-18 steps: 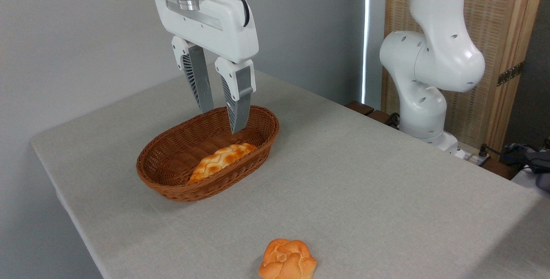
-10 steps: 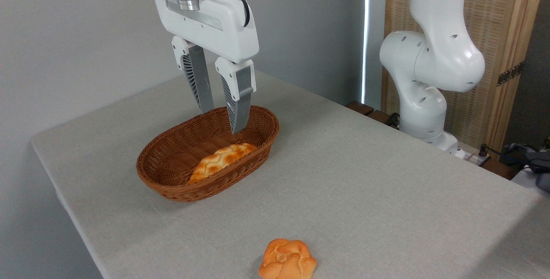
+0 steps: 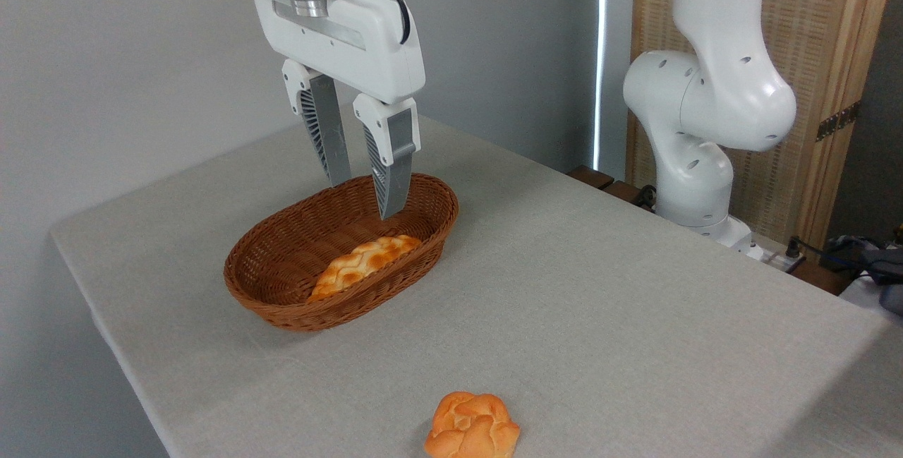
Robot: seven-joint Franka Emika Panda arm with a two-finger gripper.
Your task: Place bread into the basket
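Brown wicker fills the middle of the fixed camera's single view: the oval basket (image 3: 338,253) sits on the grey table (image 3: 600,288), directly under the pincer (image 3: 363,198). The pincer's two ribbed grey fingers (image 3: 326,135) stand apart with nothing between them, tips hanging over the far end of the basket, well above its rim and clear of the weave. Below the tips and a little toward the camera, a longer braided loaf (image 3: 363,264) with a pale-and-brown wavy top lies inside the basket, leaning against the near wall.

The bread (image 3: 471,428) that the task concerns, a small golden-orange knotted bun, lies on the bare table well apart from the pincer, far toward the camera and somewhat to the right, near the table's front edge. Nothing touches it. The arm's white base (image 3: 698,119) stands off to the right of the pincer, beyond the table's far side.

As a judgement of progress, the task proper looks unstarted. The bun is outside the basket and ungripped, so reaching it, grasping it, carrying it over the rim and releasing it all remain. There appears to be free room in the basket beside the loaf.
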